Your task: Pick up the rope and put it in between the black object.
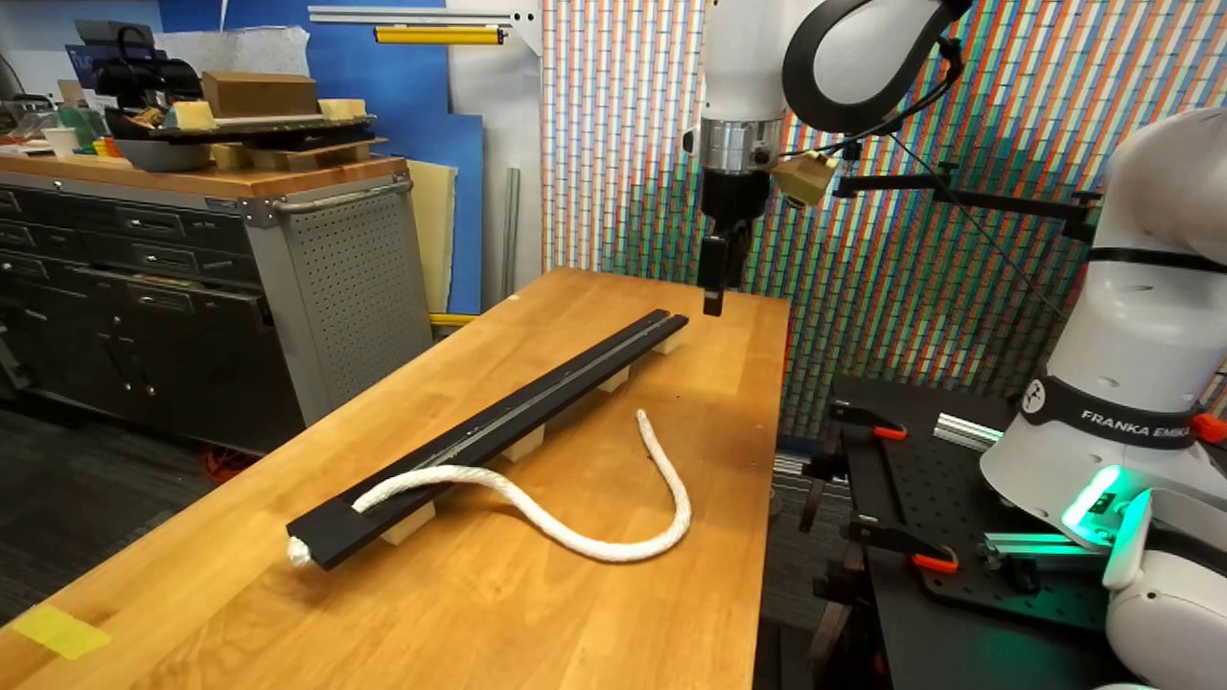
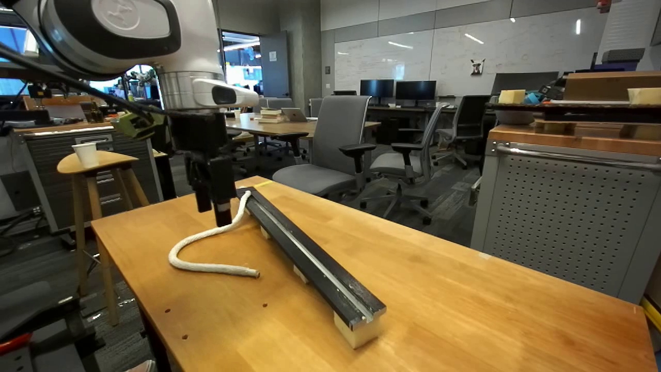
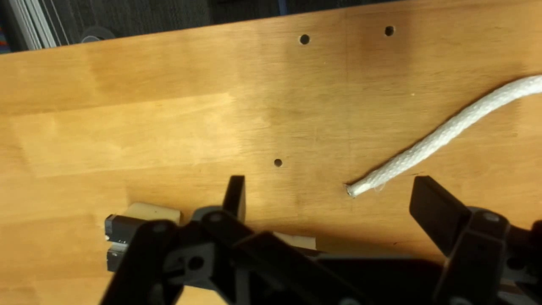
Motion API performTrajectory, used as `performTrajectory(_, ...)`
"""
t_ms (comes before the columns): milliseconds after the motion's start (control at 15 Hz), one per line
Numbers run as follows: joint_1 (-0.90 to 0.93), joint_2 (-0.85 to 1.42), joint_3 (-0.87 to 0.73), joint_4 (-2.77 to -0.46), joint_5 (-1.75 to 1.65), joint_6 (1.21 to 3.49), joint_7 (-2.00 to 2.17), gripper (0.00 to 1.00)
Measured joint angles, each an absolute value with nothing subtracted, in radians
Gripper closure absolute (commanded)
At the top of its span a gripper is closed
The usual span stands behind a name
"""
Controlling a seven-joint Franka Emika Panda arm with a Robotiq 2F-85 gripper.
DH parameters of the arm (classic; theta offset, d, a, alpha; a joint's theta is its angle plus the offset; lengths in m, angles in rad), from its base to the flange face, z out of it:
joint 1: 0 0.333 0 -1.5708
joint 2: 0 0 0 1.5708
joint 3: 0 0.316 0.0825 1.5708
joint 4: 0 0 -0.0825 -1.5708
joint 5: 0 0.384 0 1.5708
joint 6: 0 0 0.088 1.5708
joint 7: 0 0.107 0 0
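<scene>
In an exterior view we see gray chairs (image 2: 345, 124) on dark carpet (image 2: 450, 209), with 2 monitors (image 2: 416, 91) before a whiteboard (image 2: 449, 57) beyond. We find a drawer cabinet (image 1: 134, 278) near a blue panel (image 1: 468, 192).

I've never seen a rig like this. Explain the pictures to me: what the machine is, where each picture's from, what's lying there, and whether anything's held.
The machine is a robot arm ending in a black two-fingered gripper, which works as its hand. Two pictures come from cameras standing outside the robot; the third comes from a camera on its wrist, looking down past the gripper. In both exterior views, a long, grooved black bar rests on pale blocks on the wooden table. A white rope meets the bar near one end and curves across the tabletop to a loose end. Nothing is held: the gripper hangs above the table, its fingers apart.
</scene>
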State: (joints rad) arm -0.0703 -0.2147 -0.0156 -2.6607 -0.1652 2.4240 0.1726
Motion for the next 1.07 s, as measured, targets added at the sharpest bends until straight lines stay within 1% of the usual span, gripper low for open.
performTrajectory(267, -0.039, -0.129, 0.007, -2.615, -0.055, 2.445, 0.240, 0.00)
performTrajectory(533, -0.026, -0.049, 0.007, -2.564, 0.035, 2.512, 0.268, 0.00)
performTrajectory(867, -0.026, 0.039, 0.006, -2.513, 0.049, 2.614, 0.378, 0.00)
performTrajectory(1067, -0.026, 0.056, 0.006, -2.501, 0.047, 2.637, 0.392, 0.00)
